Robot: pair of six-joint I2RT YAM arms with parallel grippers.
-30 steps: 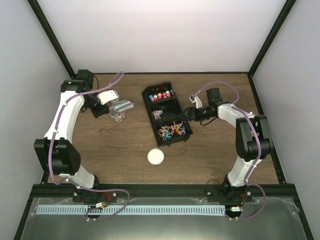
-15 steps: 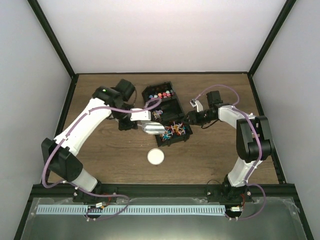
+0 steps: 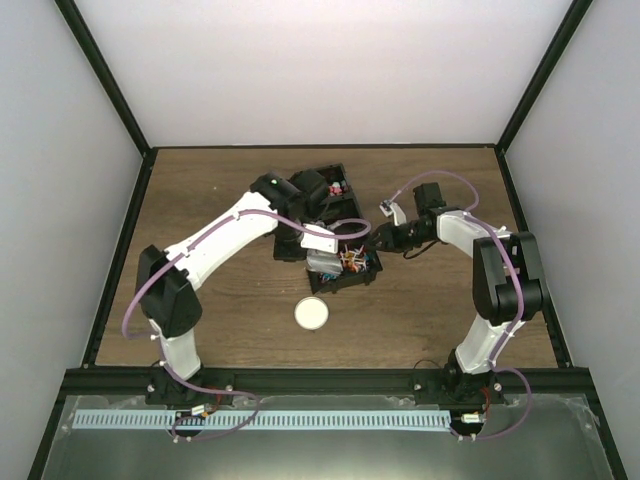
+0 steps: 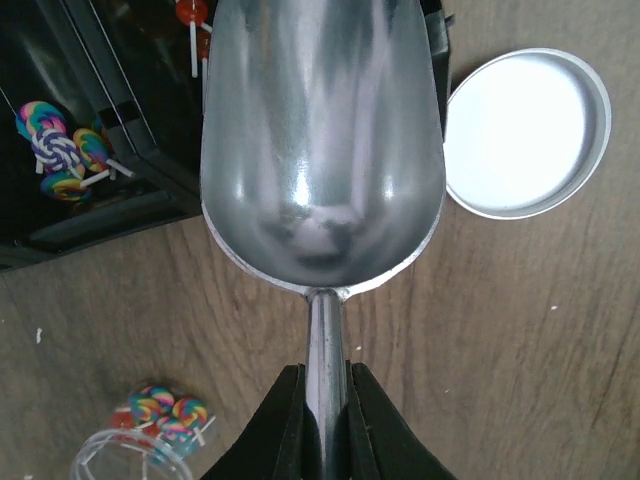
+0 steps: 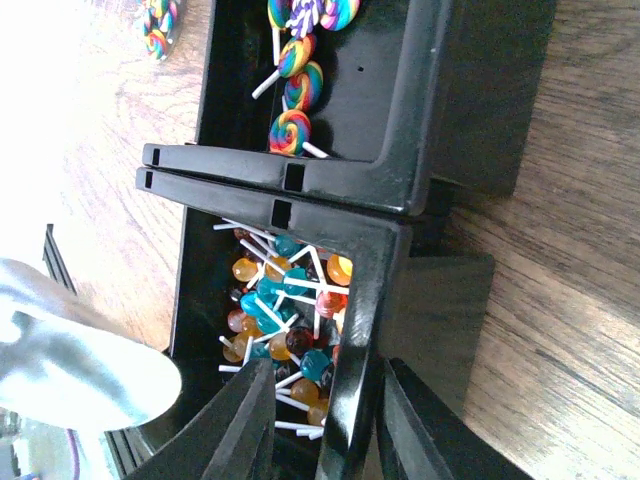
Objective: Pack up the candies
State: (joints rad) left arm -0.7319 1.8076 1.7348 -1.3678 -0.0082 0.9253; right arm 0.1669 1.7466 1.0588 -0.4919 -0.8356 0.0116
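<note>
The candies (image 5: pixel 285 310), tiny ball lollipops in orange, teal and brown on white sticks, lay heaped in the end compartment of the black plastic compartment tray (image 5: pixel 410 110). In the next compartment of that tray lay rainbow-swirl lollipops (image 5: pixel 290 130), fewer and spread out. A few more rainbow-swirl lollipops (image 4: pixel 165 415) showed by the small clear round jar (image 4: pixel 105 468), which stood on the brown wooden table (image 3: pixel 420 320) just outside the tray. I could not tell whether they sat inside it.

My left pincer (image 4: pixel 325 385) was closed tight on the thin round handle of the shiny metal scoop (image 4: pixel 320 150). The scoop's bowl hung with its mouth over the tray's edge and its back over the table beside the tray. The round white lid (image 4: pixel 525 130), rimmed in metal, lay flat on the table near the tray's corner, apart from it.

My right pincer (image 5: pixel 327 370) stood narrow, astride the tray's outer wall at the ball-lollipop compartment. One finger (image 5: pixel 245 420) was inside above the candies, the other (image 5: pixel 420 430) outside against the wall. A sliver of gap showed at the inner finger, so I could not tell whether it truly gripped.
</note>
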